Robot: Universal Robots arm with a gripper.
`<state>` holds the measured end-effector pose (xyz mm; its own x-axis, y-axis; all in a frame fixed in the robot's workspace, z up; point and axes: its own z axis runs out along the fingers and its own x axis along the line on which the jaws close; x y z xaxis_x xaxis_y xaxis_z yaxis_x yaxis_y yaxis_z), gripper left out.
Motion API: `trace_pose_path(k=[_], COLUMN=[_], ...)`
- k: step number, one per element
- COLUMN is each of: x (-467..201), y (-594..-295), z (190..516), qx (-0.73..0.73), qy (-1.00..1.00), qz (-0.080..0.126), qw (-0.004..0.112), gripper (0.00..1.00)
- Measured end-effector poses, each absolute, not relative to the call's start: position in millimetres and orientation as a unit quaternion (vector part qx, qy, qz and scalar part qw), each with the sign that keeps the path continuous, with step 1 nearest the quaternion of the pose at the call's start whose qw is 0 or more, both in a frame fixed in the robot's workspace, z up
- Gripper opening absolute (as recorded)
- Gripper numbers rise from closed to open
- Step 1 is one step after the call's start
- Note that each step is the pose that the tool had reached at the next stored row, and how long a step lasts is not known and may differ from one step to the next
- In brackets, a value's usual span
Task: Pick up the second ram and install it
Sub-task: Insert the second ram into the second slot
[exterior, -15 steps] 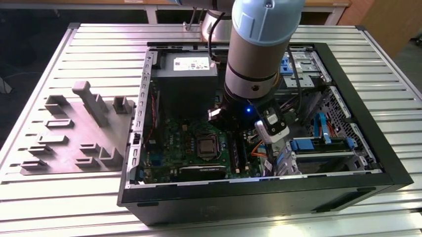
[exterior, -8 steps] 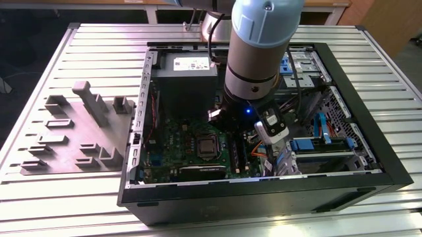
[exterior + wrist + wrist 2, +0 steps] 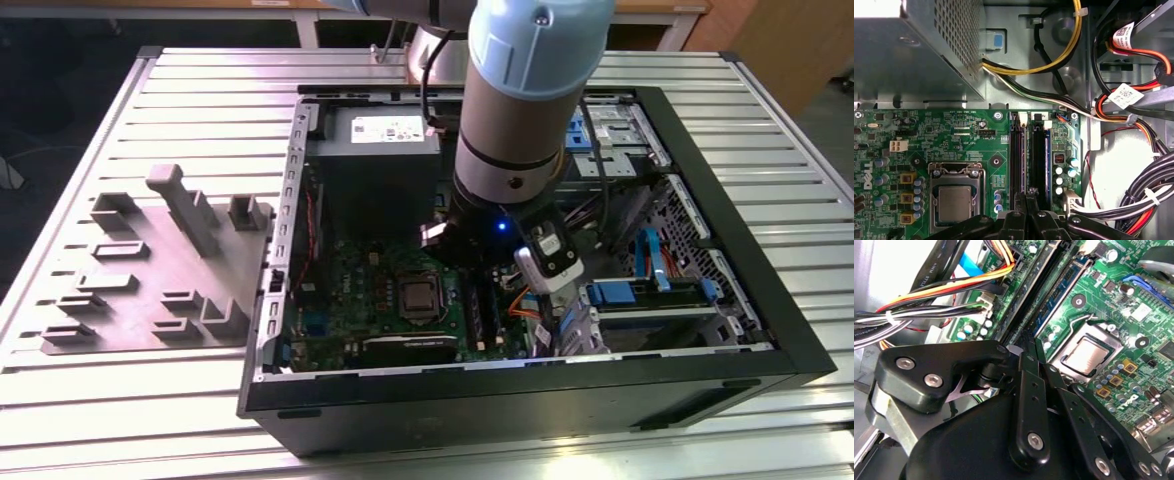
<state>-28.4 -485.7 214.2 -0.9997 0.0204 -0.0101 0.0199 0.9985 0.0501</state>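
Claw [image 3: 1026,194]: poised over the memory sockets [image 3: 1018,155]; it is together.

Risk, as judged: second ram [image 3: 1047,150] may be bent or left half-latched if it is pressed off-line.

Location: the stick is seen edge-up in a socket near the motherboard's [image 3: 954,130] cable-side edge, just beside the claw tip. Cables [image 3: 1134,200] are noted beyond that edge.

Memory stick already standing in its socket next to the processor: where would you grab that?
Probably by its upper long edge, pinching the two flat faces and coming straight down from above. The memory stick stands on edge in a narrow socket, with black sockets close alongside, so only its top looks free.
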Motion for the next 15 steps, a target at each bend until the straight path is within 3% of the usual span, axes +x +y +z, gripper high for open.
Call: trace_pose_path(k=[12,14,15], x=[-28.3,-28.3,-28.3], y=[-485.5,-485.4,-485.5], z=[211.3,210.9,210.9], qx=[0.01,0.01,0.01], qy=[1.0,1.0,1.0], qz=[0.027,0.027,0.027], qw=[0.005,0.006,0.006], gripper=[0.11,0.13,0.19])
